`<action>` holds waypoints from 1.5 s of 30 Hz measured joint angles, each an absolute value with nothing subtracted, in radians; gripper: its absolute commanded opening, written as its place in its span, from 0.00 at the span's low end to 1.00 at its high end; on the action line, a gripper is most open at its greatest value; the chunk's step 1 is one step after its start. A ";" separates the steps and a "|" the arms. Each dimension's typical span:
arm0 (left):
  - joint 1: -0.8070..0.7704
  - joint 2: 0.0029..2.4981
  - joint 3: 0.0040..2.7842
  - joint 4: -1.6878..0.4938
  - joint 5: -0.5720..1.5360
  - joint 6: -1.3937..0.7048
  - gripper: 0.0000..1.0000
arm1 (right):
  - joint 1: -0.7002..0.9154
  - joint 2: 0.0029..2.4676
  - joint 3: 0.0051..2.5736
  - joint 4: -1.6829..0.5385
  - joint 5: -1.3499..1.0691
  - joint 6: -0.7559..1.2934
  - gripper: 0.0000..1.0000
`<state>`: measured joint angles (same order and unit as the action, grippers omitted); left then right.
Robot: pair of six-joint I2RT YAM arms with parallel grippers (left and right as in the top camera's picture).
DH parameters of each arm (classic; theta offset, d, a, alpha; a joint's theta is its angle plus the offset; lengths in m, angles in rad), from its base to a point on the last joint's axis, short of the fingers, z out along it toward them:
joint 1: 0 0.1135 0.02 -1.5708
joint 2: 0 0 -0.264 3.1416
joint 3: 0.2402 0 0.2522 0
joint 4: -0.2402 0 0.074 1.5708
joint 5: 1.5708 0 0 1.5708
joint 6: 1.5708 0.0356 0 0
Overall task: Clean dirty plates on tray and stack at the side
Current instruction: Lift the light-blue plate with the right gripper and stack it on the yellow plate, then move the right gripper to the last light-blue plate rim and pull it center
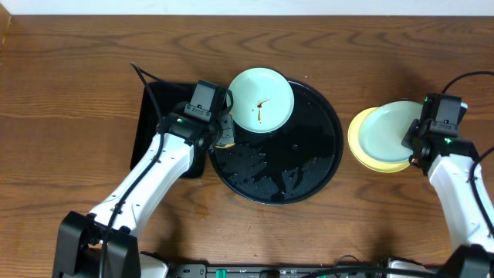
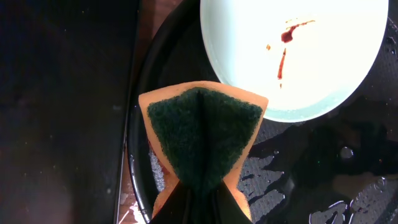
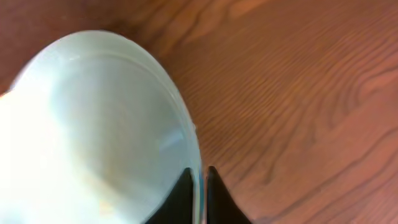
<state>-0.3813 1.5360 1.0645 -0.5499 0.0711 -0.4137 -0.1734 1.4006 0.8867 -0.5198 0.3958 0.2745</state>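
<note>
Overhead, you see the round black tray [image 1: 309, 174] in the middle of the table [image 1: 69, 77], its glossy floor wet with scattered drops. The stained plate [image 1: 262, 100], pale mint with brown smears at its centre, sits at the tray's far-left side and reaches out over the rim there.

Your left gripper [image 1: 224, 137] hangs over the tray's left edge, just near-left of that plate. It is clamped on the sponge [image 2: 202, 134], which is pinched into a fold with the dark green scouring face outward and orange foam at the borders. From the left wrist view the sponge's upper edge comes close under the stained plate's rim, but you cannot tell whether they touch. The rectangular tray [image 1: 154, 116] lies just left of the round tray, under your left arm.

To the right of the tray, a mint plate is held up above the yellow plate, which is off the tray and on the bare wood. Your right gripper [image 3: 199, 186] is at the held plate's right side, fingers closed down on the mint plate's rim, one on each face.
</note>
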 measured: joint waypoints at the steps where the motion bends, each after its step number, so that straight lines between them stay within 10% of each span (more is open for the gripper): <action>1: -0.381 1.536 1.065 -0.550 0.071 -0.414 0.08 | -0.176 1.416 0.887 -0.513 0.387 0.281 0.23; 7: -0.381 1.536 1.065 -0.550 0.071 -0.414 0.08 | -0.183 1.435 0.887 -0.474 0.299 0.290 0.41; 21: -0.381 1.536 1.065 -0.550 0.071 -0.414 0.08 | -0.049 1.437 0.930 -0.470 -0.210 0.155 0.48; 45: -0.381 1.536 1.065 -0.550 0.071 -0.414 0.08 | 0.294 1.834 1.166 -0.174 -0.198 0.137 0.59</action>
